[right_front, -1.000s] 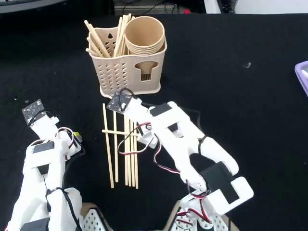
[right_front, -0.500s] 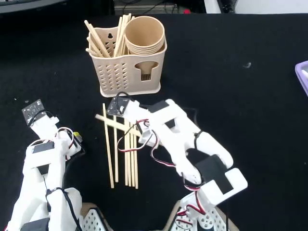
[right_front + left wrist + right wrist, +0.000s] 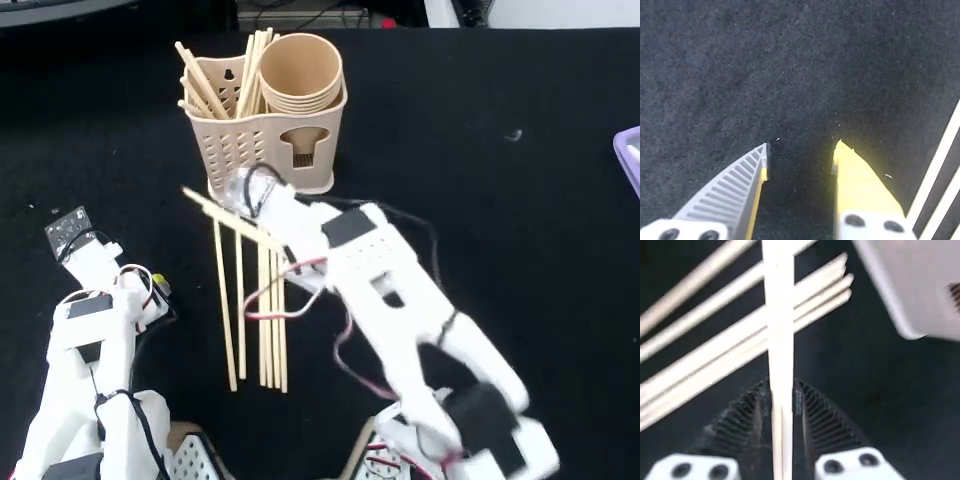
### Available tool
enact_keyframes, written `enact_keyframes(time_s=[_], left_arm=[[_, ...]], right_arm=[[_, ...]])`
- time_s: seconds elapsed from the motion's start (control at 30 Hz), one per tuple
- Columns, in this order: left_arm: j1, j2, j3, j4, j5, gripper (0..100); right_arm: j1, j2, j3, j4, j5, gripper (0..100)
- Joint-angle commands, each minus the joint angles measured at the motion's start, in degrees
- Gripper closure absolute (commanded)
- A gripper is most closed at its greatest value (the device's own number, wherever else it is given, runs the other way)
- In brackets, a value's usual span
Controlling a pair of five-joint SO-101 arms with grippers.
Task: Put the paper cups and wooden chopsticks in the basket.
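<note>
While the right gripper (image 3: 257,222) clamps one chopstick pair (image 3: 210,205), long axis running 10-to-4 o'clock, the basket (image 3: 240,150) stands near at 12 o'clock. Loose chopsticks (image 3: 265,330) lie at 6 o'clock. The left gripper (image 3: 800,147), parted and empty, sits farther off.

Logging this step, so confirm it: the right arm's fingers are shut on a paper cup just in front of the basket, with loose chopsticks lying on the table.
Wrong on one point: the right gripper has its fingers shut on wooden chopsticks, not a paper cup, as the right wrist view shows. It is just in front of the basket, with loose chopsticks lying on the table.
</note>
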Motion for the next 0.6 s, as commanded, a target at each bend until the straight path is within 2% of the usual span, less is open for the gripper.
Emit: enact_keyframes(time_s=[0.0,0.13,0.33,0.47,0.57], left_arm=[[-0.13,-1.41,-0.48,-0.88,-0.26,79],[-0.13,-1.41,-0.48,-0.88,-0.26,79],[-0.13,-1.41,-0.48,-0.88,-0.26,79],[-0.13,-1.41,-0.48,-0.88,-0.26,79],[-0.13,-1.41,-0.48,-0.88,-0.26,79]], right_arm=[[-3.69,-12.35,-7.08,3.60,-5.19,98.8],[-6.68,-19.82,-16.92,1.05,-12.57,98.8],[-5.01,-16.48,-18.33,-28.31,-24.35,98.7],[-4.92,-8.40,-18.77,-46.42,-25.32,98.7],[-4.75,-0.75,-21.93,-55.21,-25.32,98.7]])
